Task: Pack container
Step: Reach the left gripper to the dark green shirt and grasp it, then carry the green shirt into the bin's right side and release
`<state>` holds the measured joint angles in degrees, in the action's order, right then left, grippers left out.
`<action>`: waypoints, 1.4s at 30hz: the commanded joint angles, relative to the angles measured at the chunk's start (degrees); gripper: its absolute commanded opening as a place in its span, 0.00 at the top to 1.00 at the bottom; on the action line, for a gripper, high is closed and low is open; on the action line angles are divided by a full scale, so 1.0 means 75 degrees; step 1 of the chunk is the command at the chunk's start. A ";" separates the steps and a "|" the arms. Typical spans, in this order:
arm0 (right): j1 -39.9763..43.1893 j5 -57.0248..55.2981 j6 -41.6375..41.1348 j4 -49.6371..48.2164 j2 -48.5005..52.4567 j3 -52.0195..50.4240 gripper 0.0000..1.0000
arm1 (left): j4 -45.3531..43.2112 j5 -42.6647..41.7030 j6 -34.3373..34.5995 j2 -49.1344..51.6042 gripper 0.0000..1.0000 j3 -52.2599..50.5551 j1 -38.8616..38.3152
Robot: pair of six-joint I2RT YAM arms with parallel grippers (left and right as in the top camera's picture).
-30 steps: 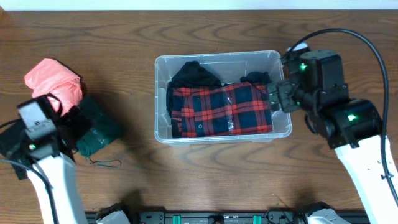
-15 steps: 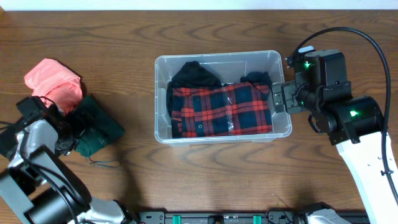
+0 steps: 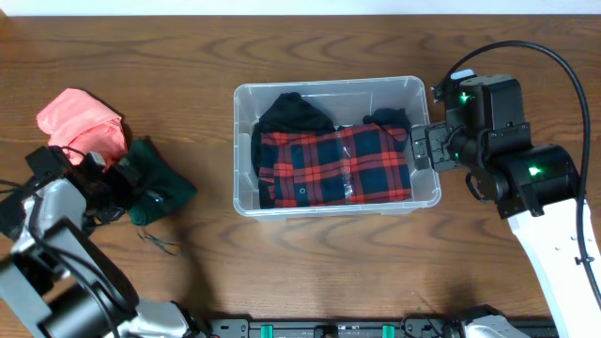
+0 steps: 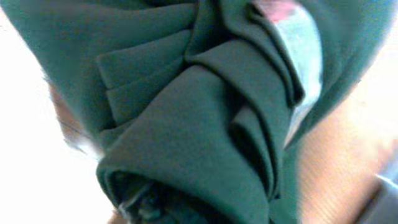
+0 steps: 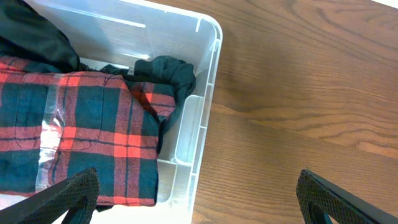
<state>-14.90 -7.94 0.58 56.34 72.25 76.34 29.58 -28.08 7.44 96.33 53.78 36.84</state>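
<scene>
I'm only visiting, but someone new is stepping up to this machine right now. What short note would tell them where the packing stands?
Left pincer: pressed into the green cloth on the table. Its camera shows only fabric, but it is shut on the cloth.
Right pincer: open and empty, over the right end of the container.
Done: a red plaid shirt and black garments lie in the container.
Left: the green cloth and the pink cloth are outside, to its left, not yet packed.
</scene>
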 commanded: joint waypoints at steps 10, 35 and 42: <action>0.0988 -0.0315 -0.1055 0.0006 0.0009 -0.0023 0.01 | -0.0079 -0.1139 0.0154 -0.4881 0.94 0.0070 -0.2827; 0.1437 -0.0207 -0.1102 0.0262 0.0009 -0.0023 0.01 | -0.5339 0.0743 0.3695 -0.0350 0.94 0.0163 -0.9996; 0.1434 0.0699 -0.0335 0.0087 0.0009 -0.0023 0.01 | -0.5319 0.0256 0.3424 -0.0058 0.28 0.0201 -0.9859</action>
<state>-4.51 -8.01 -6.20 57.58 72.27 76.18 -10.68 -23.31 34.22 95.55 54.13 -37.82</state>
